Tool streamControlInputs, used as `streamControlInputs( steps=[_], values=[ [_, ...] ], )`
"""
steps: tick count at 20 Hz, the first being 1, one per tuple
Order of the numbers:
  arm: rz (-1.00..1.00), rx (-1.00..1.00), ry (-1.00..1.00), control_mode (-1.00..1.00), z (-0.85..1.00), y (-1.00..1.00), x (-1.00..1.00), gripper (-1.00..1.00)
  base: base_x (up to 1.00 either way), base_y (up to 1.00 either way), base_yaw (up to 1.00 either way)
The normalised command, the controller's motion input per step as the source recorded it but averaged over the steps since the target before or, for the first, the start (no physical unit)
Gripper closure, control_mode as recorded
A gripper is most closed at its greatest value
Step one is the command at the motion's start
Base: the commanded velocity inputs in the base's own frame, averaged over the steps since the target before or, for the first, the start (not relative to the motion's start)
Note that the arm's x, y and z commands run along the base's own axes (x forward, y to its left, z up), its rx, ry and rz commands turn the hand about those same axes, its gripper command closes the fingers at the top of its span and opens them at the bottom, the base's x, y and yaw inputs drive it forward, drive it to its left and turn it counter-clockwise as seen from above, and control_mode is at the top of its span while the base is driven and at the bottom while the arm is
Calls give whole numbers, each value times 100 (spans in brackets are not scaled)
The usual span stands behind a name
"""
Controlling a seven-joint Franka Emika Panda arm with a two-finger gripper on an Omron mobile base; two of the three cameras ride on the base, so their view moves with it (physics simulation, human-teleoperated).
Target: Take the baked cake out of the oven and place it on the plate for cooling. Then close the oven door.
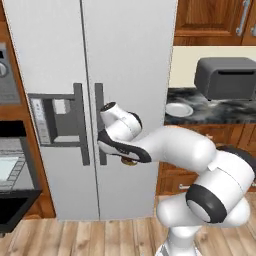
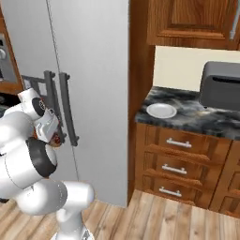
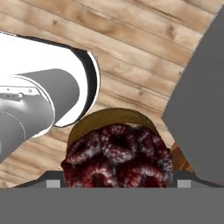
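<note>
Fridge (image 1: pixel 125 60) doors close behind cake-gripping (image 3: pixel 117 151) hand (image 3: pixel 114 183).

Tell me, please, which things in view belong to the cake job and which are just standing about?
Job: baked cake held in the gripper; white plate on the counter; oven, its door down.

Standing about: fridge, toaster oven, drawers.
</note>
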Motion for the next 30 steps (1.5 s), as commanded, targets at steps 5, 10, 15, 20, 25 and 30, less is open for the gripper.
streamControlInputs(
  steps=[5,10,15,20,25,30],
  values=[
    [0,0,0,100,0,0,0,100,1,-94,-23],
    [0,0,0,100,0,0,0,100,15,-100,0],
    [0,0,0,100,0,0,0,100,49,-81,0],
    [0,0,0,100,0,0,0,100,98,-32,0],
    [0,0,0,100,0,0,0,100,86,-15,6],
    [0,0,0,100,0,0,0,100,43,-17,17]
  ],
)
